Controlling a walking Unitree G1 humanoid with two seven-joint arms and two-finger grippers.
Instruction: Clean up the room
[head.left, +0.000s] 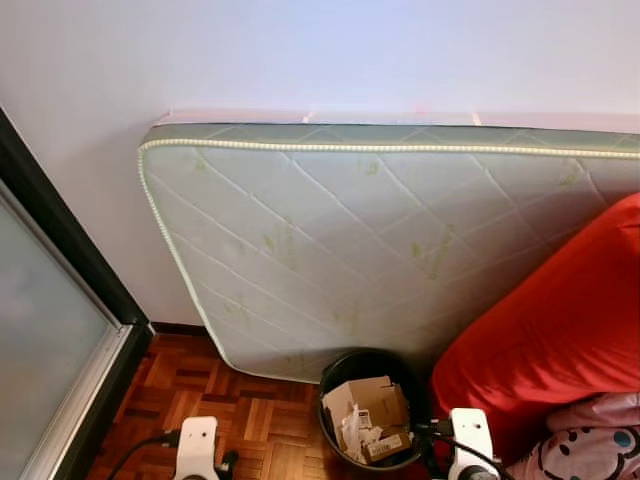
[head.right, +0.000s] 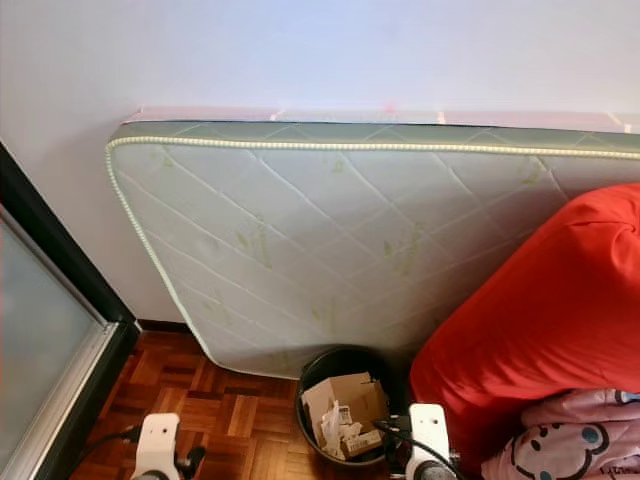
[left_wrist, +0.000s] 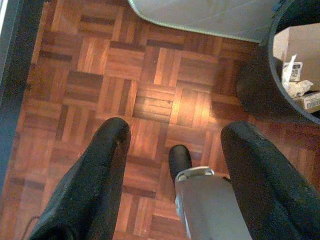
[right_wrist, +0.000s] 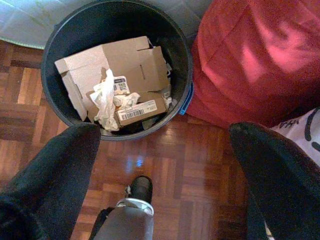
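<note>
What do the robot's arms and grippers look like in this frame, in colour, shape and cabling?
In the head views each arm ends in a white block housing, the left arm and the right arm, each with thin black cables beside it. In the wrist views the left gripper and right gripper each have two long, broad, matte black fingers with rounded tips. A silver metal part with a black stub sits between them.
</note>
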